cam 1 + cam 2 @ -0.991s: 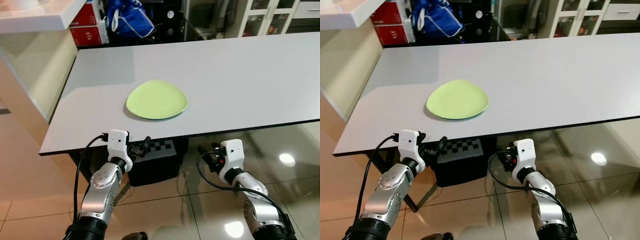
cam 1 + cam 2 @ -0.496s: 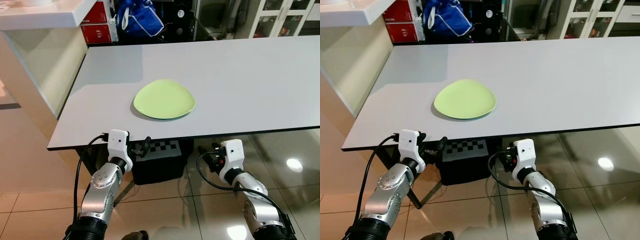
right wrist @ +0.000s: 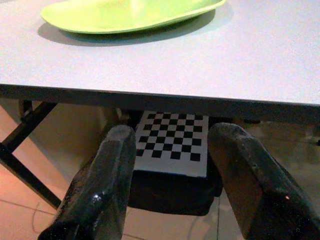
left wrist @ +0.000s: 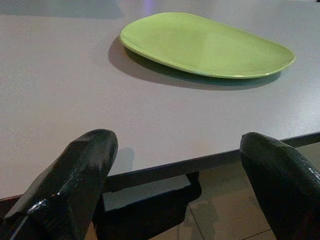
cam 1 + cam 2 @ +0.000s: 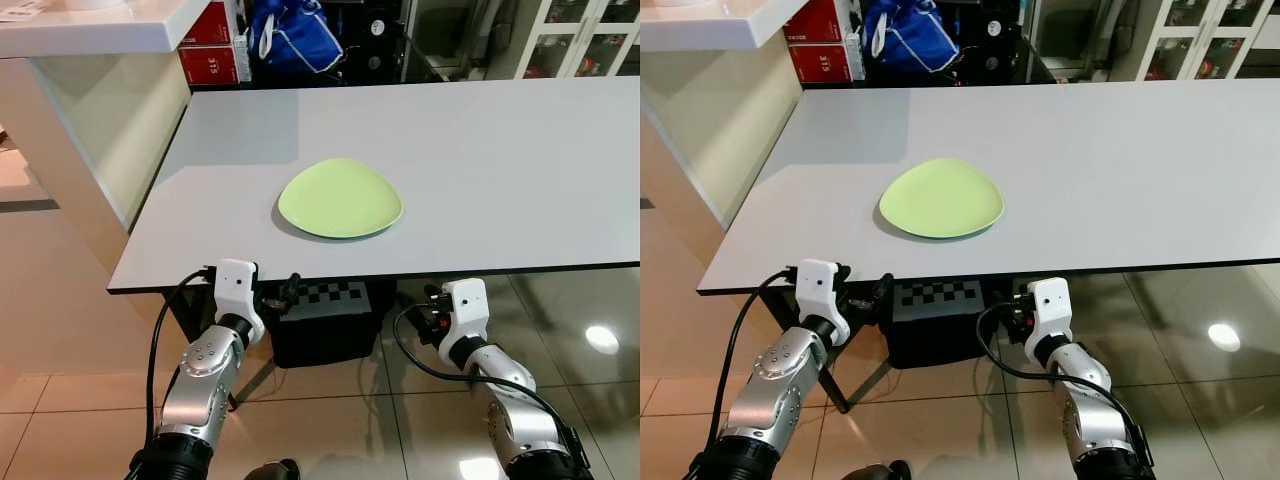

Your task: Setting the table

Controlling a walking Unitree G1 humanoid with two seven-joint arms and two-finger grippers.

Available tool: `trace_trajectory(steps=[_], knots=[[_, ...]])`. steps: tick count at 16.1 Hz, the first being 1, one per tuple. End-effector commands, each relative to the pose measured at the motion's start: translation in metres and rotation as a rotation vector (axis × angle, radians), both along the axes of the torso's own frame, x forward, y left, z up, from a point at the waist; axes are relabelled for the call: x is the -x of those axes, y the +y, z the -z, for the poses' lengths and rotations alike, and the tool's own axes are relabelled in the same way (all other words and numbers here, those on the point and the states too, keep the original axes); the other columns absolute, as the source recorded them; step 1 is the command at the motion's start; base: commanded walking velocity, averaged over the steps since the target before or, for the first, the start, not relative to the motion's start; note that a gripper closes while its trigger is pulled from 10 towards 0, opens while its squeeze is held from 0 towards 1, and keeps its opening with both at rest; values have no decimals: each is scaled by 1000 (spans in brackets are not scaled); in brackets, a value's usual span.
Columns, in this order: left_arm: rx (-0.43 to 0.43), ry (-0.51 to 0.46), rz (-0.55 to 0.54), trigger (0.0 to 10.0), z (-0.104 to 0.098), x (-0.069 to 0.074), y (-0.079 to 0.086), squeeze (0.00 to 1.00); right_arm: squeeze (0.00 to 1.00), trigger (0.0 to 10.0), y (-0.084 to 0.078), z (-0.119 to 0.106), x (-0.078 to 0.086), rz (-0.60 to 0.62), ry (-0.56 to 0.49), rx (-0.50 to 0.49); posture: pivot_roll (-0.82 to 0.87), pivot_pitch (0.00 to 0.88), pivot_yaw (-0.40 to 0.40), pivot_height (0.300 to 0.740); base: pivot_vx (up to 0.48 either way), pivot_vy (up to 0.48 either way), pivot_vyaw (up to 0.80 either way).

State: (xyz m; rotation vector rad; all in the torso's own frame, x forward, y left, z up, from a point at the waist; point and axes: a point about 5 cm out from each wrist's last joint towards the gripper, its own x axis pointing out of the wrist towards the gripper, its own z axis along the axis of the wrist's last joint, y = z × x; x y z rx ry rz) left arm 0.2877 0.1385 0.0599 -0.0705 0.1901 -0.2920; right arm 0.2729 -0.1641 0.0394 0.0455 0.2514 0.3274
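A pale green plate (image 5: 340, 197) lies on the grey table (image 5: 500, 150), a little in from its near edge. Both arms are held low in front of that edge, about level with the tabletop. My left gripper (image 5: 282, 296) is open, its fingers (image 4: 75, 185) wide apart with nothing between them, and it looks across the tabletop at the plate (image 4: 205, 45). My right gripper (image 5: 424, 306) is open and empty too, its fingertips (image 3: 105, 185) just under the table edge, with the plate (image 3: 130, 12) beyond.
A black box with a checkerboard top (image 5: 325, 310) sits on the floor under the table, between the grippers. A white counter (image 5: 90, 25) stands at the left. Red boxes (image 5: 215, 60), a blue bag (image 5: 295, 40) and glass cabinets (image 5: 580, 40) lie beyond the table. The floor is glossy tile.
The whole picture has shifted, so the camera has moved: table and plate now sit further right in view. Both arms keep the same pose, grippers still open.
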Motion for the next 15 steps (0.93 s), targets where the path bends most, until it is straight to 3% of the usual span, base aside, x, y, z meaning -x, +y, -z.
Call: trace_trajectory(steps=[1,2,6,8,10,15], knots=[[-3,-1,3,10000,1,0,2,0,0,10000,-5,-5,-3,40,-33,-22,-66,0,60,740,0,0,431],[6,-4,1,10000,0,-1,3,0,0,10000,-8,-10,-5,64,-52,-66,-66,0,59,740,0,0,438],[12,-10,-2,10000,-1,-3,2,0,0,10000,-9,-13,-7,70,-65,-68,-65,0,54,740,0,0,431],[14,-9,-1,10000,-1,-2,1,0,0,10000,-5,-13,-6,63,-46,-132,-66,0,54,740,0,0,431],[10,-10,-6,10000,-1,-2,2,0,31,10000,-2,-14,-7,53,-49,-132,-62,0,54,740,0,0,434],[-45,-13,2,10000,0,-3,3,0,0,10000,-9,-10,-9,109,-24,-124,-60,0,56,740,0,0,81]])
